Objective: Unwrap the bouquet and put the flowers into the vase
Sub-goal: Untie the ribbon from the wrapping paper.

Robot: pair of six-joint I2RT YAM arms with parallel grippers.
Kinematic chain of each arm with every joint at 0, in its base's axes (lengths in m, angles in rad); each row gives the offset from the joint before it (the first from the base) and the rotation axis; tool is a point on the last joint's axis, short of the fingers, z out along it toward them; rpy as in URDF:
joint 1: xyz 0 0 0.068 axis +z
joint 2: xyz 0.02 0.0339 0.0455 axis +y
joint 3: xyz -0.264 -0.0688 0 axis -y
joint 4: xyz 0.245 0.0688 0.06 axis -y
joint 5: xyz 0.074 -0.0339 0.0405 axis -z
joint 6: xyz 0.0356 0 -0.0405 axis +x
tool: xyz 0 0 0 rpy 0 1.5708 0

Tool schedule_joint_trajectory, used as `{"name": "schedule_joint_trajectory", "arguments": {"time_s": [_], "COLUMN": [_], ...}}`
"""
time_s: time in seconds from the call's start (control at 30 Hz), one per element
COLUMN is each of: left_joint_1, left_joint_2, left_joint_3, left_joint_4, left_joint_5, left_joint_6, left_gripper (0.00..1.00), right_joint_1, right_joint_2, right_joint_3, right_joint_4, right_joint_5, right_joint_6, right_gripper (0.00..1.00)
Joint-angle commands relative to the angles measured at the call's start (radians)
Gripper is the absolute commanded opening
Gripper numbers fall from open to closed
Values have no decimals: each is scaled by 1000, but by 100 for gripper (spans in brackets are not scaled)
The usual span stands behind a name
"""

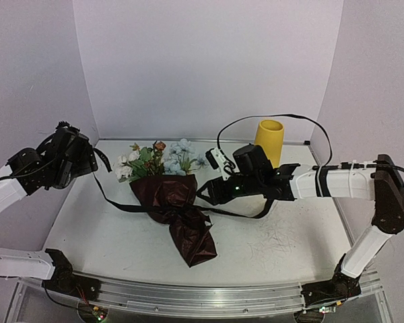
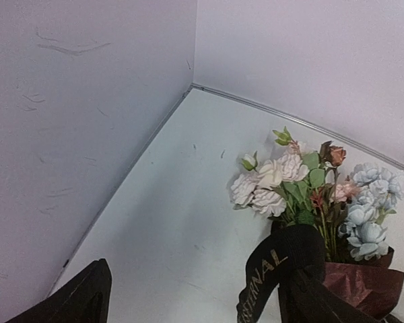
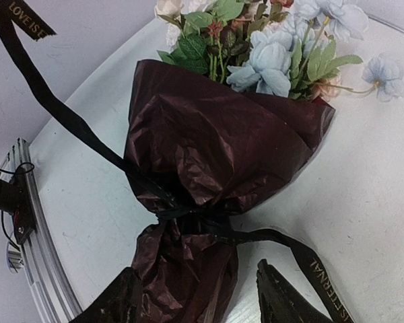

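The bouquet [image 1: 170, 202] lies mid-table in dark red crinkled paper [image 3: 222, 141], tied at the waist by a black ribbon [image 1: 114, 200]. The flowers [image 1: 155, 161], white, pale blue and pink, stick out of its far end. My left gripper [image 1: 93, 161] hangs raised at the left. It is open, and one ribbon end [image 2: 276, 266] is draped over its right finger, running down to the knot. My right gripper [image 1: 205, 192] is low at the bouquet's right side. It is open, with the wrapper's tail [image 3: 188, 282] showing between its fingers [image 3: 283, 303]. The yellow vase [image 1: 270, 141] stands upright at the back right.
A black cable [image 1: 283, 118] loops over the right arm near the vase. Pale walls [image 2: 87, 134] close in the left, back and right sides. A metal rail [image 1: 209, 293] runs along the near edge. The other ribbon end [image 3: 323, 269] trails on the table by the right gripper.
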Motion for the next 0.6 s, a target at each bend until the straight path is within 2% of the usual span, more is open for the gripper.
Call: {"name": "schedule_joint_trajectory", "arguments": {"time_s": [0.0, 0.13, 0.3, 0.47, 0.57], "left_joint_1": [94, 204, 376, 605, 693], "left_joint_2": [-36, -17, 18, 25, 35], "left_joint_3": [93, 64, 14, 25, 50], "left_joint_4": [-45, -13, 56, 74, 75], "left_joint_5": [6, 156, 445, 554, 554], "left_joint_6": [19, 42, 53, 47, 38], "left_gripper": [89, 90, 90, 90, 90], "right_joint_1": [7, 8, 10, 10, 10], "right_joint_2": [-26, -52, -104, -156, -179], "right_joint_3": [36, 14, -33, -86, -111], "right_joint_4": [32, 34, 34, 33, 33], "right_joint_5": [-5, -15, -15, -6, 2], "right_joint_6": [-12, -11, -7, 0, 2], "right_gripper": [59, 59, 59, 60, 60]}}
